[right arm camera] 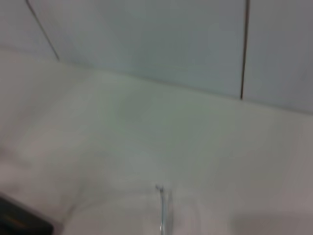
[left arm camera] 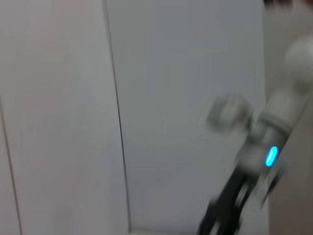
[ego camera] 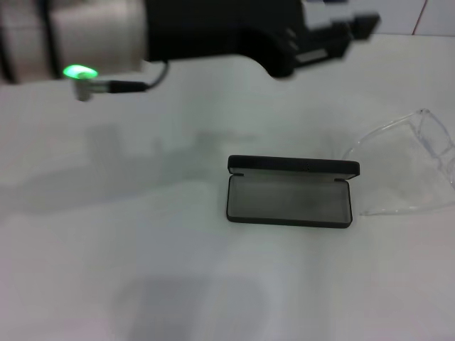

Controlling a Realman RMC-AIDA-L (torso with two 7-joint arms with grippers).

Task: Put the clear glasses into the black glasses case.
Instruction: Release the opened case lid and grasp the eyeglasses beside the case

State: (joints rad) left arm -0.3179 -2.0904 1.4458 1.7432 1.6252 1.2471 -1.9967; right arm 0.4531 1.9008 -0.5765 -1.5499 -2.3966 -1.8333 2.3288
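White table (ego camera: 106, 249) carries everything. High at the far side, the left gripper (ego camera: 359, 30) hovers, jaws' state unclear. Centre, the black glasses case (ego camera: 289, 190) lies open and empty. Just right, the clear glasses (ego camera: 416, 160) rest untouched; loading remains.

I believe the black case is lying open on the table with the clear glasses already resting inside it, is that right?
Not quite. The case is open on the table, but its grey inside is bare. The glasses lie on the table beside it, on the robot's right, as the head view shows.
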